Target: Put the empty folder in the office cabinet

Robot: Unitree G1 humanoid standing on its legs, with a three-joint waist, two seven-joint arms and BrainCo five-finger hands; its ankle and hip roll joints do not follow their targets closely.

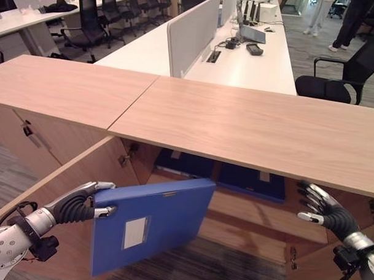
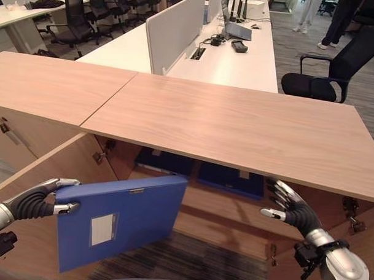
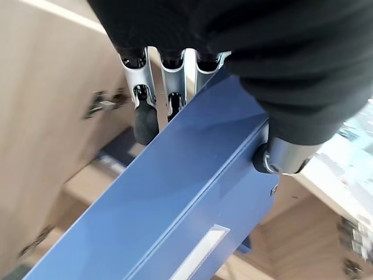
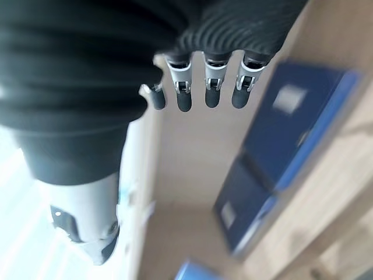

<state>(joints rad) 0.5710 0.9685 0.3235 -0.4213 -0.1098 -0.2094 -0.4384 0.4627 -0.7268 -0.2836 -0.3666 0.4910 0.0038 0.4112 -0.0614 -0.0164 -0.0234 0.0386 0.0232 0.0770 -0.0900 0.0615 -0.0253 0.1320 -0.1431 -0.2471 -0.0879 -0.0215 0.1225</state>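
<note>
Left wrist view has us looking along our left hand (image 3: 169,87), its silver fingers curled over one face of the blue folder (image 3: 175,210) and the thumb pressed against the broad label face, so the folder is pinched firmly by its upper corner. From the head cameras we see it hanging on edge in front of the open office cabinet (image 1: 246,216), tilted slightly, label pocket toward us, just outside the opening and below the overhanging wooden top (image 1: 249,124). Our right hand (image 1: 320,206) hovers near the cabinet's right side with fingers spread and straight, holding nothing. We judge we are at the carrying-in step: the folder is lifted and lined up but not yet on the shelf. The next move calls for bringing our right hand to the folder's other end and closing it there, with the folder still outside the cabinet. The folder is a rigid, smooth slab with a glossy plastic skin and square corners; the cabinet is matte light wood grain, with its door (image 1: 81,173) swung open at our left on metal hinges.
</note>
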